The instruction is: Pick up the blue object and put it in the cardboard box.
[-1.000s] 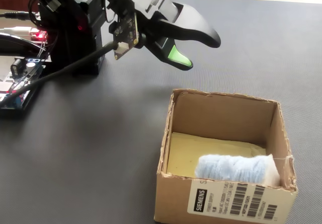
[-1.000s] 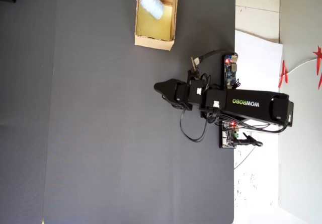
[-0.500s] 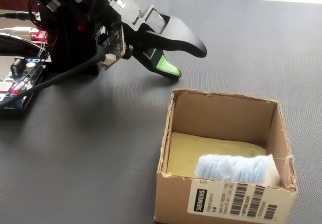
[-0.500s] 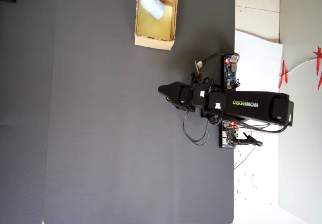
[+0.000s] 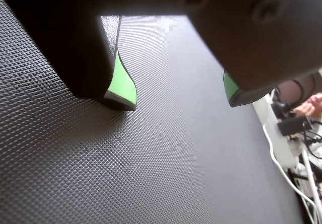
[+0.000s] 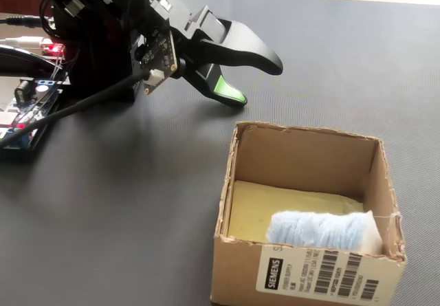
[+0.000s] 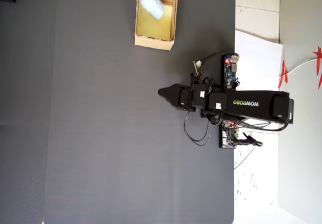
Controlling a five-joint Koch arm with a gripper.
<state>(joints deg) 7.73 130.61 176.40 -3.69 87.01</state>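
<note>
Plainly, the gripper (image 5: pixel 178 100) stood spread and empty: the wrist view showed a clear gap of bare mat (image 5: pixel 166 163) between its two green-padded tips, with nothing pinched and nothing between them. In the fixed view the gripper (image 6: pixel 251 82) was low over the mat, its lower green pad close to the surface; whether it touched could not be told. It was folded in near the arm's base (image 6: pixel 93 38), with the circuit boards and cables (image 6: pixel 27 106) off to the left of that view.

The blue object (image 6: pixel 322 230) was not on the mat at all. It lay inside the cardboard box (image 6: pixel 227 203), on the yellowish floor against the near wall that carries the barcode label, its long axis running along that wall. In the overhead view the blue object (image 7: pixel 150 4) sat at the top end of the cardboard box (image 7: pixel 155 43), and the box itself was well apart from the gripper (image 7: pixel 166 92), up and slightly to the left of it.

Judged from how things lay, the placing was already done, and no approach toward the lump seemed called for; the box lay off to one side of the line the jaws pointed along, so any return there would need a turn of the arm.
</note>
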